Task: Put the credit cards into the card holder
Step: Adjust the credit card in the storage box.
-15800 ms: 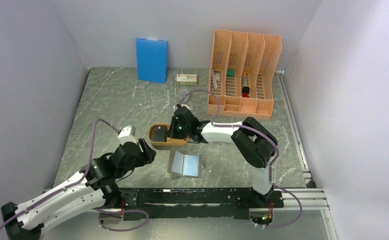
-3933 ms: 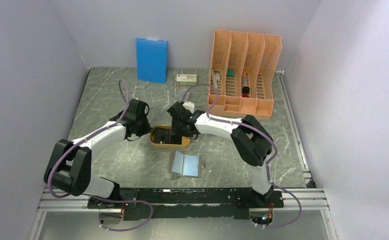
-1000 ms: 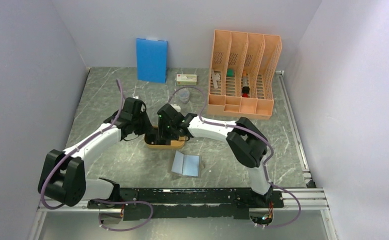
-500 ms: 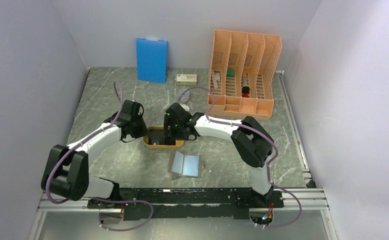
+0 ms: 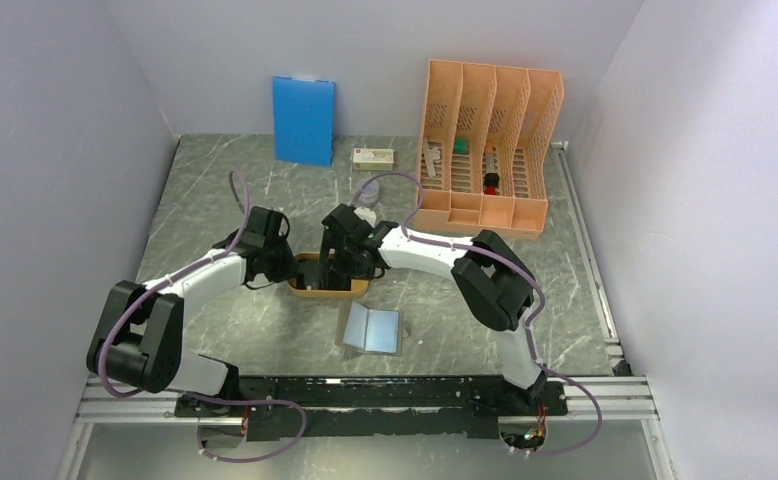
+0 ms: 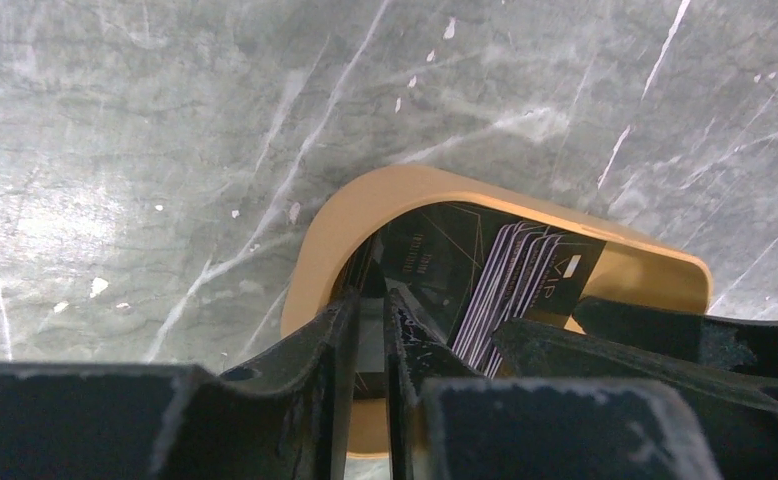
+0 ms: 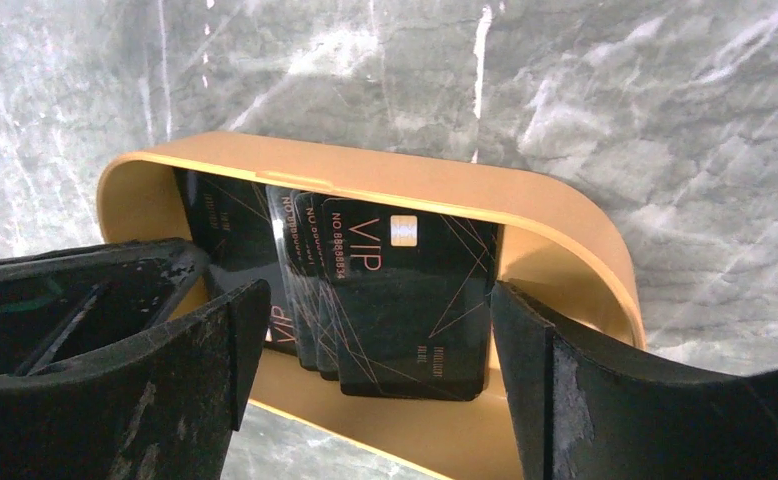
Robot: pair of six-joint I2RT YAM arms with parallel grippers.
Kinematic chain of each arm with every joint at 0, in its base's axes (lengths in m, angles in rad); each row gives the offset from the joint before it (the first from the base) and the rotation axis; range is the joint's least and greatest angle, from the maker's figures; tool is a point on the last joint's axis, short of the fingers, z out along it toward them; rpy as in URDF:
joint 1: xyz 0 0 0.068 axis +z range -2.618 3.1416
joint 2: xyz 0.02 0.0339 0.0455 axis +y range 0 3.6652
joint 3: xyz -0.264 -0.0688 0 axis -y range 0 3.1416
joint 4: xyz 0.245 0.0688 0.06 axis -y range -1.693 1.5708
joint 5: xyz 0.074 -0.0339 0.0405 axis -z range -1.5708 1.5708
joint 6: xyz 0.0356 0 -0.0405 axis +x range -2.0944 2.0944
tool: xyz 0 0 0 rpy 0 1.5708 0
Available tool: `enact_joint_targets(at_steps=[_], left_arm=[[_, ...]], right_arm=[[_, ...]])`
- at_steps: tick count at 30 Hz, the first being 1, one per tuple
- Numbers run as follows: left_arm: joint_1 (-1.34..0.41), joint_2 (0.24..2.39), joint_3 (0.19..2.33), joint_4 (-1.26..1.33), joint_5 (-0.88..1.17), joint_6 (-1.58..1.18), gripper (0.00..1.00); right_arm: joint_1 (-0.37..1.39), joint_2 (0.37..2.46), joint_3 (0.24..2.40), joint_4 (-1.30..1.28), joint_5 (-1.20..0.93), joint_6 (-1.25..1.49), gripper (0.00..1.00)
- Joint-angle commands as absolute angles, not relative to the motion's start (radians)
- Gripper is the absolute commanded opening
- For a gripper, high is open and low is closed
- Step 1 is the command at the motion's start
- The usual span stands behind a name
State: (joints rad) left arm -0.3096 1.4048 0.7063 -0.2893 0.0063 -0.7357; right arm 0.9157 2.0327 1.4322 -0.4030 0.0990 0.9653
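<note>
Well, nothing's done yet: credit cards [image 7: 405,270] fill the orange tray [image 6: 405,185] under the wide-open, empty right gripper [image 7: 377,310], left gripper [image 6: 365,320] nearly closed at the cards in its left end, card holder [image 5: 373,330] open near the front edge.

- I'm losing the credit cards [image 7: 415,320] under the right gripper [image 7: 375,295] from above.
- The left gripper's [image 6: 367,300] fingers are hiding whether they're pinching any of the credit cards.
- The rack's [image 5: 490,110] contents are showing too small.

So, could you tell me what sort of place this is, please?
Most likely a robot lab test cell: two arms bolted to a rail, a marble-look table boxed in by plain walls, and office props like an orange file rack and tray.
</note>
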Motion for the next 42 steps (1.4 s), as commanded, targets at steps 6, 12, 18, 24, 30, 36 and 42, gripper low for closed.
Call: enact_joint_targets(at_steps=[6,12,18,24,30,36,42], left_arm=[[-0.304,1.409,0.676,-0.272,0.020,-0.754,0.19],[-0.304,1.410,0.669,-0.267,0.034,-0.758,0.18],[-0.304,1.399,0.676,-0.276,0.030,-0.756,0.17],[-0.304,1.401,0.686,-0.279,0.034,-0.755,0.17],[-0.304,1.394,0.700,-0.291,0.032,-0.751,0.17],[-0.304,1.390,0.721,-0.313,0.025,-0.747,0.17],[-0.302,1.363,0.750,-0.344,0.020,-0.747,0.18]], right_arm=[[0.923,2.061,1.374,-0.318,-0.006,1.005,0.80],[0.934,2.074,1.413,-0.303,-0.041,0.999,0.74],[0.951,2.078,1.438,-0.310,-0.035,0.999,0.65],[0.967,2.091,1.476,-0.322,-0.030,0.985,0.54],[0.986,2.117,1.532,-0.361,-0.010,0.966,0.49],[1.000,2.170,1.629,-0.470,0.055,0.921,0.45],[1.009,2.185,1.657,-0.511,0.097,0.901,0.43]])
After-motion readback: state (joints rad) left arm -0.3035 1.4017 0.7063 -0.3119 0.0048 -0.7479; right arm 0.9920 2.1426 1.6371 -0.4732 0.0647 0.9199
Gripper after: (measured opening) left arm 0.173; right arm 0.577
